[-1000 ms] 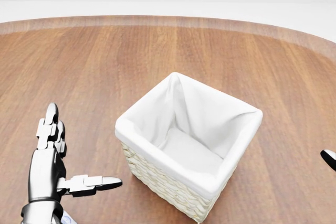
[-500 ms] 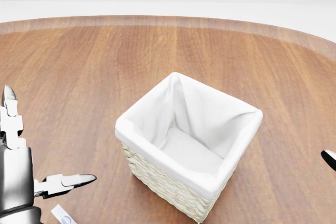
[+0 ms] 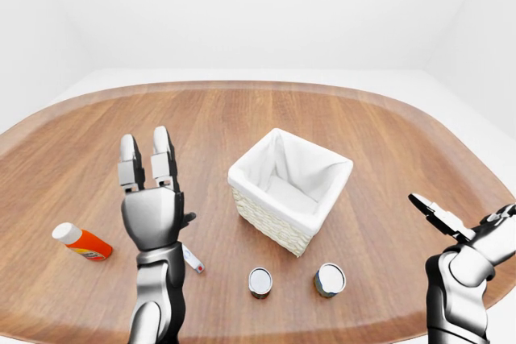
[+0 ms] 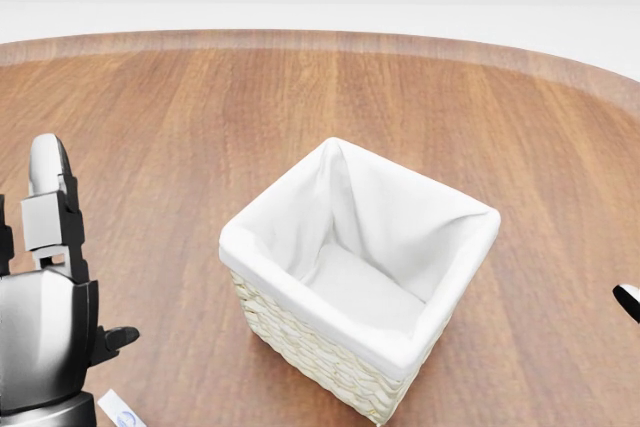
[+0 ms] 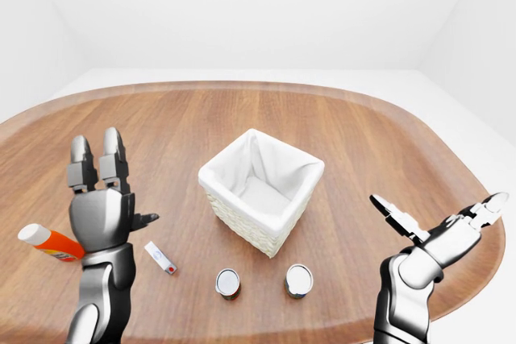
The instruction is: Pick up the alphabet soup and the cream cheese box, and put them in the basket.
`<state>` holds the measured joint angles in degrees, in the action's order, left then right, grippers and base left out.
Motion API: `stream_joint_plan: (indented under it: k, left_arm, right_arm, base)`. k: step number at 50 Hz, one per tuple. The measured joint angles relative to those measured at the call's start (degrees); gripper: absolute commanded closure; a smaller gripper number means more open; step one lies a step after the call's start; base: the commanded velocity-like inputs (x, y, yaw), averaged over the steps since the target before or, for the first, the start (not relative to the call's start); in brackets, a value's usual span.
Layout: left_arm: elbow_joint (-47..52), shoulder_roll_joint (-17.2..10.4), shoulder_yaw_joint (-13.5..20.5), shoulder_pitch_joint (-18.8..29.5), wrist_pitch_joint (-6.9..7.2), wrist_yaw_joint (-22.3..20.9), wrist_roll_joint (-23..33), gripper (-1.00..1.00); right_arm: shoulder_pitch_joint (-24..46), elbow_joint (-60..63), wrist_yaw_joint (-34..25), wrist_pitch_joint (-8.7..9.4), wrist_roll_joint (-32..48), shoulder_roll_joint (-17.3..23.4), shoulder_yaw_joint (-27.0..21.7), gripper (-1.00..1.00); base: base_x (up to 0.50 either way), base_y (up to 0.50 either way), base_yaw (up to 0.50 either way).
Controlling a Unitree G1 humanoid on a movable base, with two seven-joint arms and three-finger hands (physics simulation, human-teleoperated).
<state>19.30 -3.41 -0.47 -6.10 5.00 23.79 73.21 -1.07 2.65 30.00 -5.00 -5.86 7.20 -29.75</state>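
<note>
A big round wooden table (image 3: 266,118) fills the eye views. The wicker basket (image 3: 290,191) with its white cloth lining sits near the middle of it, and nothing shows inside it.

The left hand (image 3: 150,199) is held up to the left of the basket, well apart from it. Its fingers point up and are spread, and it holds nothing. The right hand (image 5: 439,231) is far to the right of the basket, with its fingers wide apart and nothing in them.

Below the basket in the right-eye view stand two small cans: one can (image 5: 228,282) more to the left and the other can (image 5: 298,279) more to the right. I cannot tell which is the alphabet soup. A small white box (image 5: 160,258), maybe the cream cheese, lies flat, low and left of the basket. An orange bottle with a white cap (image 3: 81,242) lies on its side, furthest left of the basket.
</note>
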Motion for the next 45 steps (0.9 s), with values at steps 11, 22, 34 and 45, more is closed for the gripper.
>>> stream_joint_plan:
  k: [11, 22, 34, 45]
  left_arm:
    - [-0.2, -0.8, 0.2, -0.3, 0.00, -0.1, 8.8, -1.00]
    - [2.3, 0.0, 1.4, 0.0, 0.00, -3.8, 7.8, -1.00]
    - [3.3, 0.2, 1.8, 0.1, 0.00, -5.3, 7.3, -1.00]
    - [3.4, 0.1, 1.9, -0.2, 0.00, -5.9, 7.1, -1.00]
  right_arm:
    - [0.0, 0.1, 0.0, 0.00, 0.0, 0.0, -0.1, -1.00]
    - [0.0, 0.5, 0.0, 0.00, 0.5, -0.1, 0.0, -1.00]
    - [0.0, 0.6, 0.0, 0.00, 0.7, -0.1, 0.0, -1.00]
    - [-0.1, 0.7, 0.0, 0.00, 0.7, -0.1, 0.0, -1.00]
  base:
    - [0.00, 0.00, 0.00]
    - [0.00, 0.00, 0.00]
    - [0.00, 0.00, 0.00]
    - [0.00, 0.00, 0.00]
